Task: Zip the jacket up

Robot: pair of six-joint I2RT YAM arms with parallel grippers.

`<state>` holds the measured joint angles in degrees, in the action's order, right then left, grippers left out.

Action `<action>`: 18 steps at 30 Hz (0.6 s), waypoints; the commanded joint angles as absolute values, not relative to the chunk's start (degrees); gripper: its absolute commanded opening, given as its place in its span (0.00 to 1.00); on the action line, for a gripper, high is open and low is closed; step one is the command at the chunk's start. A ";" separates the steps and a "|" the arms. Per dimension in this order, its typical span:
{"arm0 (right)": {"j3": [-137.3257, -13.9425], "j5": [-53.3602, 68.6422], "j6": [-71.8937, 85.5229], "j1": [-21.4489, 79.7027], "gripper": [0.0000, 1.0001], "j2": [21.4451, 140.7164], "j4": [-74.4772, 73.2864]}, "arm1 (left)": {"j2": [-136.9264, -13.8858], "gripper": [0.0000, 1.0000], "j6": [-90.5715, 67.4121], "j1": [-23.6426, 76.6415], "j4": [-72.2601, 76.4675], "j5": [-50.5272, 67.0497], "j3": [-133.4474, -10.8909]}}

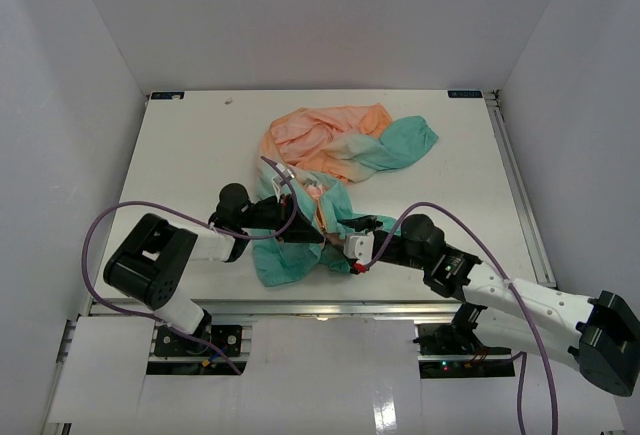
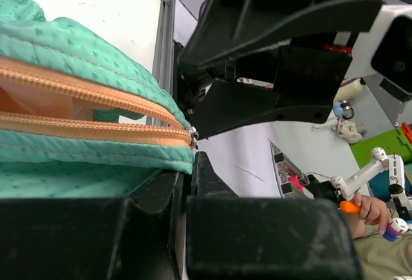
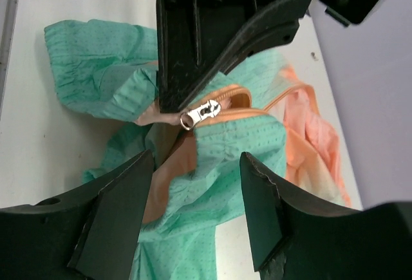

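Lying crumpled mid-way across the white surface [image 1: 200, 145], the thin peach-to-teal fabric jacket [image 1: 330, 150] has its teal edge pinched in the left tool [image 2: 185, 177], beside the silver zipper pull [image 3: 203, 111]. The right tool [image 3: 196, 159] gapes wide nearby.

1. The top view is bright and evenly lit from above. The white table [image 1: 190, 145] carries only soft, short shadows under the arms.
2. In the left wrist view, the fingers [image 2: 270, 241] of the left gripper [image 2: 188, 177] are dark, blurred masses. The jacket [image 2: 77, 55] behind them is sharp.
3. In the right wrist view, the fingers [image 3: 109, 222] of the right gripper [image 3: 196, 164] are near-black and show little detail.
4. There the zipper pull [image 3: 202, 112] glints, and the fabric weave is crisp.
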<state>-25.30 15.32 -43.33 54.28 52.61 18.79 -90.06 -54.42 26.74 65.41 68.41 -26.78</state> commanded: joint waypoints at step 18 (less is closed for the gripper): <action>-25.65 4.97 -49.99 63.05 0.53 54.48 25.98 | -87.98 0.00 -52.12 26.46 64.11 68.82 -26.44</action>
<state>-25.23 5.30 -48.92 62.72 54.59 24.57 -89.89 -52.99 26.72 63.41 68.38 -26.74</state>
